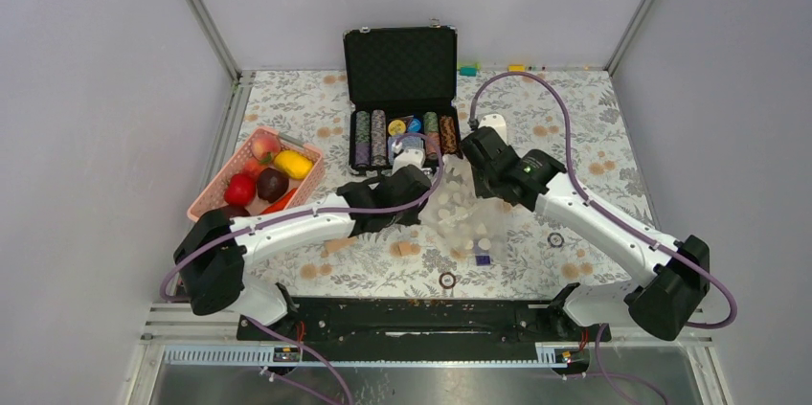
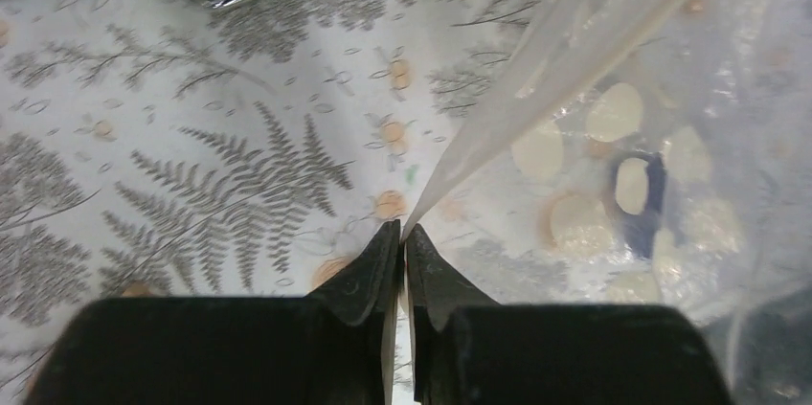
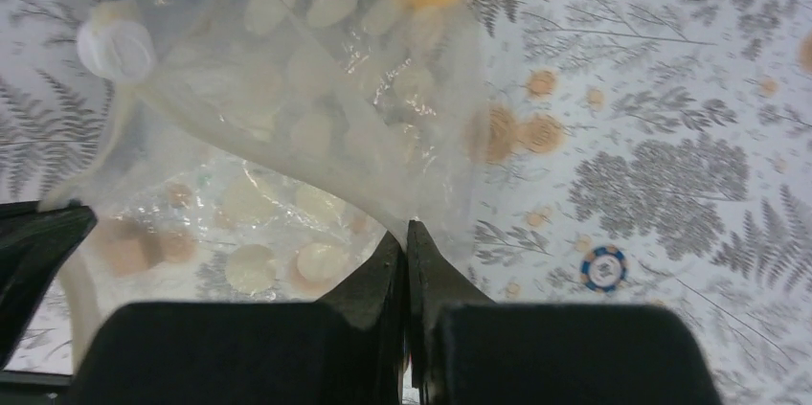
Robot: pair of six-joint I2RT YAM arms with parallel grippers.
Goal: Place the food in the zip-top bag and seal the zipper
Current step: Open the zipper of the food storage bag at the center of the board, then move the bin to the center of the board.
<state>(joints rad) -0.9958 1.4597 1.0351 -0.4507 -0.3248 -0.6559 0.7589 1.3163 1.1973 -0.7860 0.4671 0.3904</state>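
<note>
Both pinch the bag (image 1: 466,218) rim, left end effector (image 2: 403,244) and right end effector (image 3: 406,240) clamped on film, while the food (image 1: 272,182) sits in the basket (image 1: 213,190). Next, one must release and fetch it.

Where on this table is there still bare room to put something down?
Bare cloth lies back right, between the right arm and the wall, and back left, between the pink basket and the chip case. The middle is crowded: the left gripper and right gripper pinch the zip-top bag.
</note>
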